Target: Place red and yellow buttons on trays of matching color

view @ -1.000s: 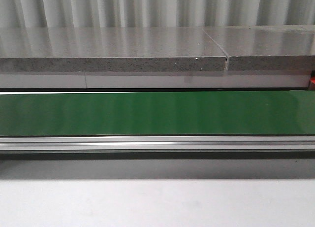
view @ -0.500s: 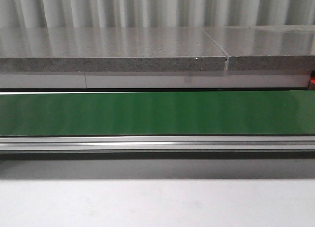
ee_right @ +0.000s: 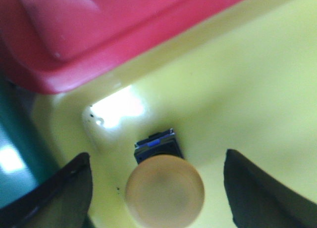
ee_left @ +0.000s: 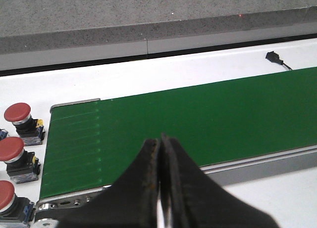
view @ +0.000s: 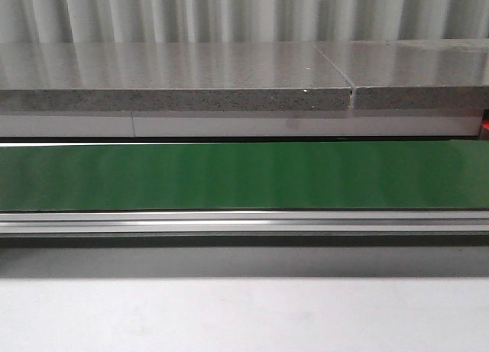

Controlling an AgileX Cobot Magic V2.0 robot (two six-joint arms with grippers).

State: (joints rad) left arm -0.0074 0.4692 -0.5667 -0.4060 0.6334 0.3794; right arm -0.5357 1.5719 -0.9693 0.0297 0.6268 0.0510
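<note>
In the right wrist view a yellow button (ee_right: pixel 164 190) with a dark base stands on the floor of the yellow tray (ee_right: pixel 247 89). My right gripper (ee_right: pixel 161 188) is open around it, both fingers well apart from the cap. The red tray (ee_right: pixel 99 30) borders the yellow one. In the left wrist view three red buttons (ee_left: pixel 18 113) (ee_left: pixel 11 149) (ee_left: pixel 6 196) stand in a row on the white table, off the end of the green belt (ee_left: pixel 198 119). My left gripper (ee_left: pixel 160 139) is shut and empty, hanging over the belt's near edge. Neither gripper shows in the front view.
The green conveyor belt (view: pixel 244 175) runs across the front view with an aluminium rail (view: pixel 244 222) in front and a grey stone ledge (view: pixel 176 77) behind. A small black connector (ee_left: pixel 273 56) lies on the white table beyond the belt.
</note>
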